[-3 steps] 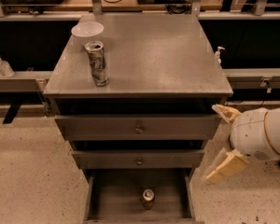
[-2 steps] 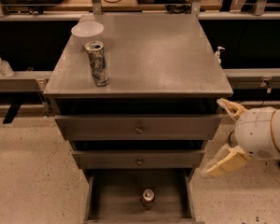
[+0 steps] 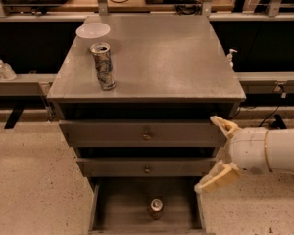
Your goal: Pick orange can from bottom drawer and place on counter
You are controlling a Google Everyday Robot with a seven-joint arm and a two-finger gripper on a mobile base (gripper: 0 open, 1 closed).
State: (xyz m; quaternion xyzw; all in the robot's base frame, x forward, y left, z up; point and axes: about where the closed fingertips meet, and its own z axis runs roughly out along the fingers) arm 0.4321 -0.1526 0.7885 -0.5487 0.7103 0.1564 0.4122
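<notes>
The orange can (image 3: pixel 156 208) stands upright on the floor of the open bottom drawer (image 3: pixel 122 214), near its middle front. The counter (image 3: pixel 161 53) is the grey metal top of the cabinet. My gripper (image 3: pixel 216 152) is at the right of the cabinet, level with the two upper drawers, above and to the right of the can. Its two pale fingers (image 3: pixel 218 178) are spread wide apart and hold nothing.
A tall patterned can (image 3: pixel 103 66) and a white bowl (image 3: pixel 92 31) stand on the counter's left side. Two closed upper drawers with small knobs (image 3: pixel 146 136) sit above the open drawer. A small bottle (image 3: pixel 230 58) is at the right; speckled floor lies around.
My gripper has moved slightly left and down, toward the cabinet's right front. The can and the drawer have not moved.
</notes>
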